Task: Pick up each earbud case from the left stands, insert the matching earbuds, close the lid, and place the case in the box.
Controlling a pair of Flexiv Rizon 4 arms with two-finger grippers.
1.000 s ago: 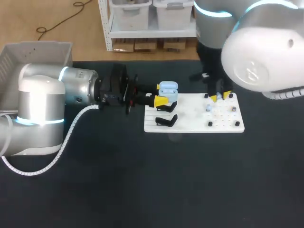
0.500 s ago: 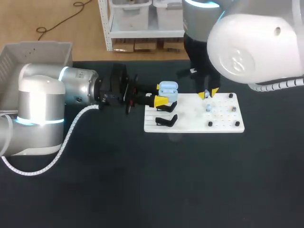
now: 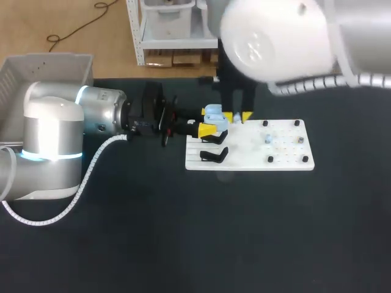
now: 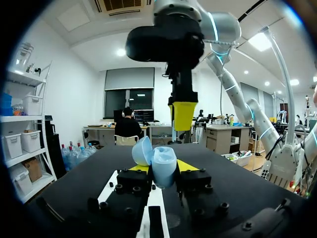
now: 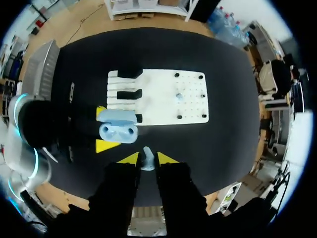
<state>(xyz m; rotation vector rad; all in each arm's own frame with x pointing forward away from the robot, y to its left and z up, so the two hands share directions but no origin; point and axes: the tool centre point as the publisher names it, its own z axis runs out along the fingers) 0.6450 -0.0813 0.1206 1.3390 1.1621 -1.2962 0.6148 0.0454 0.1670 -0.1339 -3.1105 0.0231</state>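
The left pincer (image 4: 162,169) comes in level from the left and is closed on the light blue earbud case (image 5: 118,128), one yellow tip on each side of it. It holds the case at the far left corner of the white board (image 3: 244,152), with the lid open and both sockets showing. The right pincer (image 3: 237,116) hangs down from above, just right of the case, its fingers nearly together and gripping a small pale earbud (image 5: 147,161). Another earbud (image 3: 269,139) sits on the board's right half. A black stand (image 3: 214,155) rests on the near left part of the board. The grey box (image 3: 36,67) stands at the far left of the dark surface (image 3: 183,232).
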